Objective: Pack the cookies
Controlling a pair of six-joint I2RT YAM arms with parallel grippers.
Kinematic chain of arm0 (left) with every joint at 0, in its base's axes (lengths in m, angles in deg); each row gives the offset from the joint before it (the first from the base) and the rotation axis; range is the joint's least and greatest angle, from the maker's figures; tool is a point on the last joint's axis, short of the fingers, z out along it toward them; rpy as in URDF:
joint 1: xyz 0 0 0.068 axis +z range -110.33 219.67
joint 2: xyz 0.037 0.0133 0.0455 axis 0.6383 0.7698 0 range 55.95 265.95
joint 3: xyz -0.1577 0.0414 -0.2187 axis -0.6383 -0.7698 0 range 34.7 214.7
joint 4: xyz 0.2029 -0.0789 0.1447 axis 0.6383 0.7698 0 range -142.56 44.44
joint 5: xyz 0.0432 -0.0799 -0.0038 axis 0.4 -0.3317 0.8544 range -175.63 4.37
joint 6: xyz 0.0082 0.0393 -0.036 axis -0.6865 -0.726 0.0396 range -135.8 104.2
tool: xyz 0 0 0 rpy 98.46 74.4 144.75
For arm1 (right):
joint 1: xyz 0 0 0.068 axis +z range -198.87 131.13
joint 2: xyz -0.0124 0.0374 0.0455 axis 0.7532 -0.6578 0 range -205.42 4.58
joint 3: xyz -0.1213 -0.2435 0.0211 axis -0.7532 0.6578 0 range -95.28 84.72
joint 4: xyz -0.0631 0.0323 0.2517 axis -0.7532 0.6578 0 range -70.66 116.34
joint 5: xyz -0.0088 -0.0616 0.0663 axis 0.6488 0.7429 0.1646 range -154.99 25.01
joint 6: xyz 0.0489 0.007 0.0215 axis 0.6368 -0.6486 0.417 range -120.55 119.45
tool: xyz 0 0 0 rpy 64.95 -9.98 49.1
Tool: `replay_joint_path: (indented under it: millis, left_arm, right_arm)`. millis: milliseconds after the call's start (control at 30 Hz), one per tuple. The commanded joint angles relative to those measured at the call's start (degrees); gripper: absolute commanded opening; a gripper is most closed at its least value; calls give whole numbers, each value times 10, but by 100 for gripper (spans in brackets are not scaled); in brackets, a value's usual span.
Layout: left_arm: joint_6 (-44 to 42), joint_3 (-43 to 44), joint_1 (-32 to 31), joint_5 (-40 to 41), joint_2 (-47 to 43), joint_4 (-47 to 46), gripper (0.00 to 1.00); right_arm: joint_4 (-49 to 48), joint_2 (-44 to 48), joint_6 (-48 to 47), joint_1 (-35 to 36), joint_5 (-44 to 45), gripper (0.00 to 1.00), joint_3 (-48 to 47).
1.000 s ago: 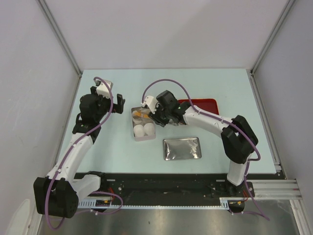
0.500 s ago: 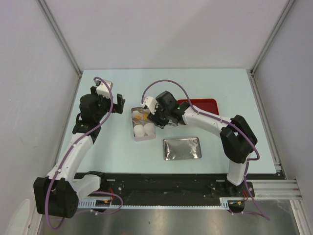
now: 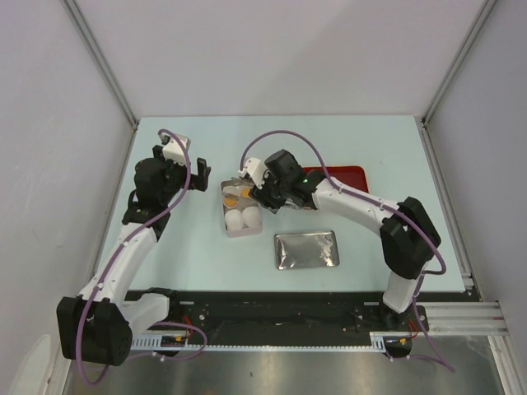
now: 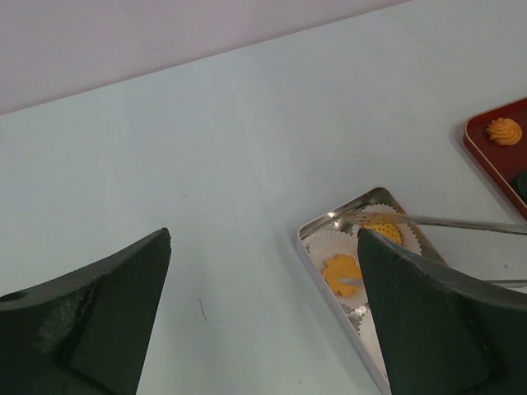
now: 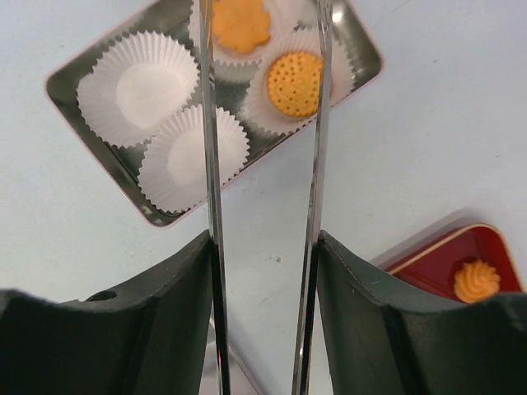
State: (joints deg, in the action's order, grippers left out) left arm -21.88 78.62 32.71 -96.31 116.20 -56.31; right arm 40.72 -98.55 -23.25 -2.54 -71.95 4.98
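Two orange cookies sit in a small metal tin (image 5: 64,82) near the middle of the pale blue desk (image 4: 206,148). A flower-shaped cookie (image 5: 239,23) and a dotted round cookie (image 5: 295,84) each rest in a white paper cup at the tin's far end. The two paper cups (image 5: 140,89) at the near end hold nothing. A third, swirled cookie (image 5: 476,281) lies on a red tray (image 5: 436,259) just to the right of the tin, with a dark cookie (image 4: 520,183) beside it at the edge of the left wrist view. The right tool (image 5: 263,243) is closed on a pair of thin metal tongs (image 5: 207,164), its black fingers pressing on the outside of the two prongs. The prongs reach out over the tin and stand parted, one passing along the flower-shaped cookie and the other beside the dotted round cookie (whether either prong touches a cookie cannot be told). The left tool (image 4: 263,239) hangs over bare desk to the left of the tin, its jaws spread wide with nothing between them. A flat metal lid (image 3: 306,249) lies on the desk nearer the arm bases, apart from the tin.
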Motion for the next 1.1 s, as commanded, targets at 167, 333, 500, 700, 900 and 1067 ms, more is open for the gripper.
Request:
replay_joint_path:
  millis: [167,333,500,700,900,1067]
  left_arm:
    - [-4,2,-2,-4,-3,-14,100]
    - [-4,2,-2,-10,-6,-14,100]
    - [-2,2,-2,-15,-6,-14,100]
    - [-3,2,-2,-15,-2,-14,100]
    - [-2,3,-2,-16,0,-13,100]
    - [-2,3,-2,-17,-1,-9,100]
  right_arm:
    - [6,118,4,-29,12,52,-19]
    - [7,151,1,-111,-4,52,24]
    - [6,201,-3,-184,-23,52,94]
    - [6,261,-19,-258,-40,52,169]
    - [13,303,-31,-303,-60,52,235]
    - [33,324,-42,-317,-75,53,272]
